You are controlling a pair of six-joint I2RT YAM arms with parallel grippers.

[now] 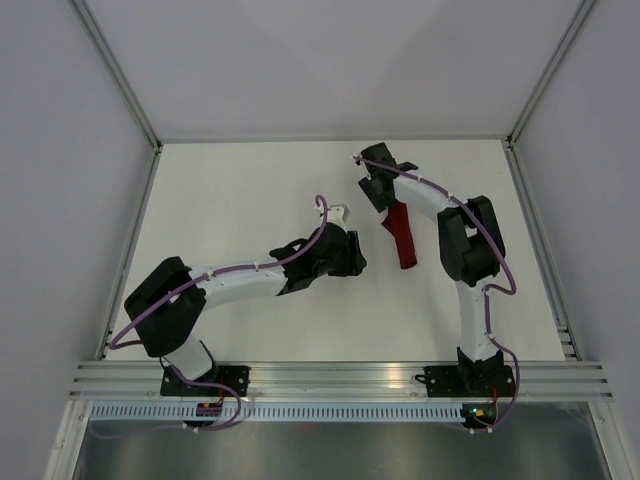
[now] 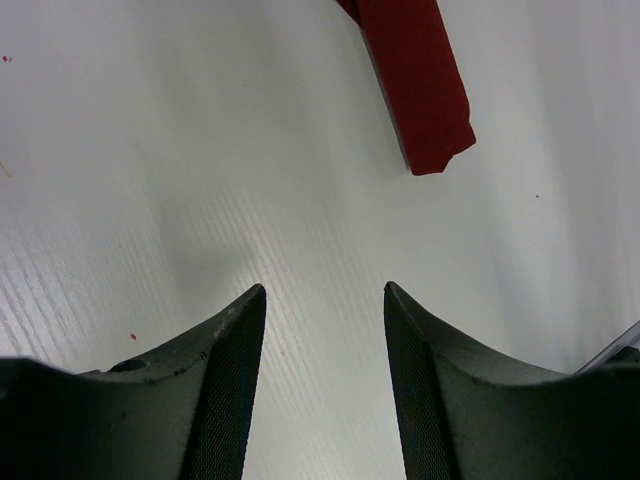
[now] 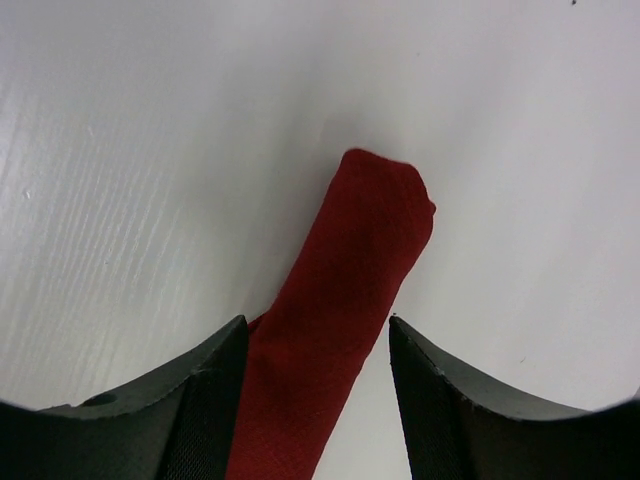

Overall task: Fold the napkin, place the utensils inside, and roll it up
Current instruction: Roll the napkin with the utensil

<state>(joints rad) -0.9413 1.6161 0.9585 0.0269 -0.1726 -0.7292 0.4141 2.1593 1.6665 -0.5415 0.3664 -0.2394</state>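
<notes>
The dark red napkin (image 1: 404,243) lies on the white table as a tight roll, right of centre. My right gripper (image 1: 389,210) is at the roll's far end, open. In the right wrist view the napkin roll (image 3: 350,260) runs between the jaws of the right gripper (image 3: 315,325); the left jaw is at the cloth and the right jaw stands apart from it. My left gripper (image 1: 359,262) is open and empty just left of the roll's near end. The left wrist view shows the left gripper (image 2: 325,290) over bare table, short of the roll's end (image 2: 415,80). No utensil shows.
The white table (image 1: 240,190) is fenced by grey walls and a metal frame (image 1: 330,375) at the near edge. The two arm bases stand at that edge. Purple cables run along both arms.
</notes>
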